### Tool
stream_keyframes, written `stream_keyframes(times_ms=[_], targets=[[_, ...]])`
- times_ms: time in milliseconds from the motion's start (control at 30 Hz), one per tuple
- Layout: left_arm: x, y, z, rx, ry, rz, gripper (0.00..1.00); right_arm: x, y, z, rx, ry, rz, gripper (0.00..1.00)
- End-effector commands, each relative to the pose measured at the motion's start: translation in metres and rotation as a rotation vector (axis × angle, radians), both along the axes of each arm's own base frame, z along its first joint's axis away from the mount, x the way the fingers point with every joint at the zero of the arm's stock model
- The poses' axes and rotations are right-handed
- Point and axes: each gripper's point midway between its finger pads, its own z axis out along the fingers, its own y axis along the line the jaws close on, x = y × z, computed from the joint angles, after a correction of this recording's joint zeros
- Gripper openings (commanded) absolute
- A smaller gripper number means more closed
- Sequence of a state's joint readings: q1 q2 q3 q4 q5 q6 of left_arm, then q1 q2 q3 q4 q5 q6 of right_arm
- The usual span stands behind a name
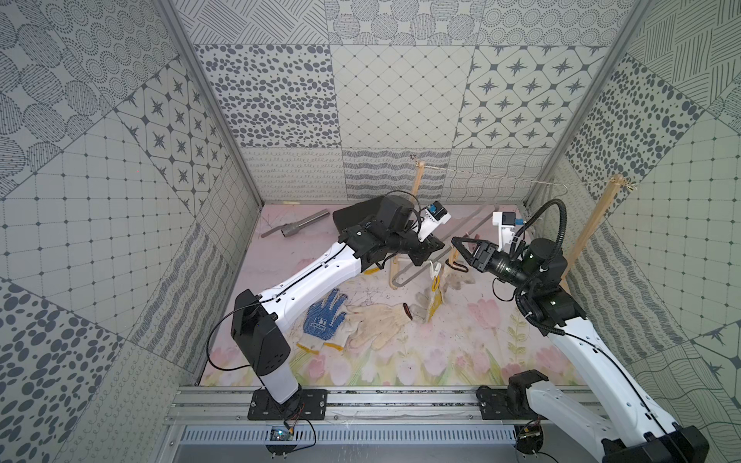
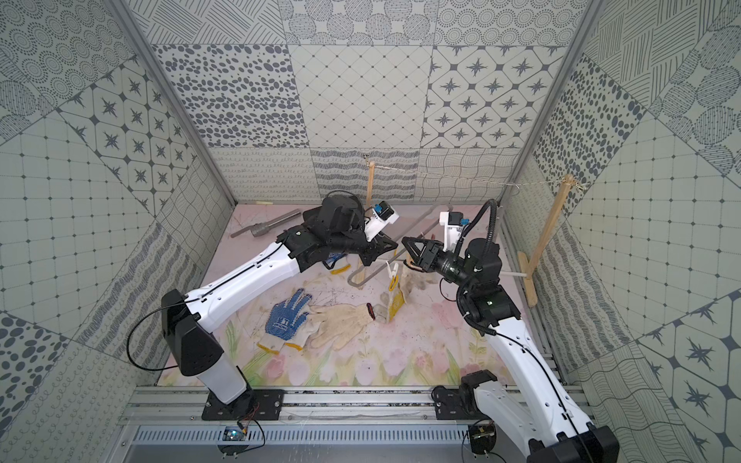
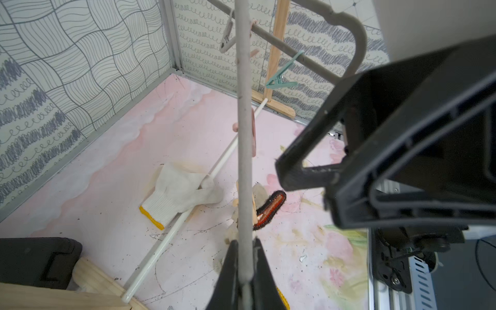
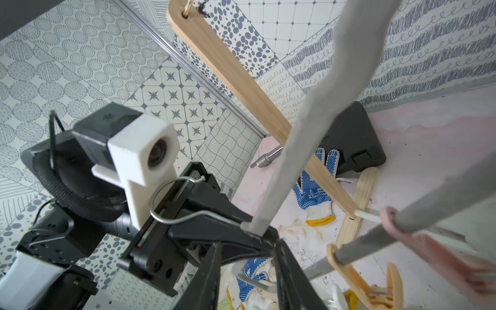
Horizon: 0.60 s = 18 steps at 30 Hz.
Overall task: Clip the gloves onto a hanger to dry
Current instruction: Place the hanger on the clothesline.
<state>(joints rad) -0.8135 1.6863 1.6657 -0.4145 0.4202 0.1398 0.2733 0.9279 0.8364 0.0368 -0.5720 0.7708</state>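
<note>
Several gloves (image 1: 373, 320) lie loose on the mat (image 1: 441, 360). One yellow-dotted glove (image 1: 435, 298) hangs pegged to the hanger (image 3: 244, 134), which the left gripper (image 3: 245, 257) pinches tight, seemingly to steady it. The right gripper (image 1: 459, 245) hovers beside it, jaws half-apart and empty.

Grey hanger (image 3: 244, 161); blue-dotted glove (image 1: 322, 316) w/ yellow cuff; dirty cream glove (image 1: 377, 324); pink floral mat (image 1: 441, 352); walls (image 1: 401, 100) grey-on-white patterned.

Grey patterned walls (image 1: 401, 100) surround pink floral floor (image 1: 441, 352).

Hanger (image 1: 403, 280) crowds centre, wooden posts (image 1: 592, 224) at back and right; gloves on front mat (image 1: 441, 360).
</note>
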Motion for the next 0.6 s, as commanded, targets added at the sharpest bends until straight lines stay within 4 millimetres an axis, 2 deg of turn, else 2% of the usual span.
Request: stream_keyframes(times_ms=[0, 133, 367, 567], targets=[[-0.029, -0.002, 0.013, -0.002, -0.043, -0.189, 0.0, 0.005, -0.004, 0.036, 0.128, -0.029, -0.029, 0.34], [-0.031, -0.005, 0.018, -0.007, -0.056, -0.213, 0.0, 0.013, -0.011, 0.028, 0.176, 0.035, -0.09, 0.29], [-0.032, -0.01, 0.018, 0.003, -0.053, -0.23, 0.0, 0.014, -0.014, 0.03, 0.258, 0.04, -0.11, 0.21], [-0.031, -0.015, 0.014, 0.016, -0.049, -0.238, 0.0, 0.014, -0.017, 0.03, 0.288, 0.041, -0.125, 0.04]])
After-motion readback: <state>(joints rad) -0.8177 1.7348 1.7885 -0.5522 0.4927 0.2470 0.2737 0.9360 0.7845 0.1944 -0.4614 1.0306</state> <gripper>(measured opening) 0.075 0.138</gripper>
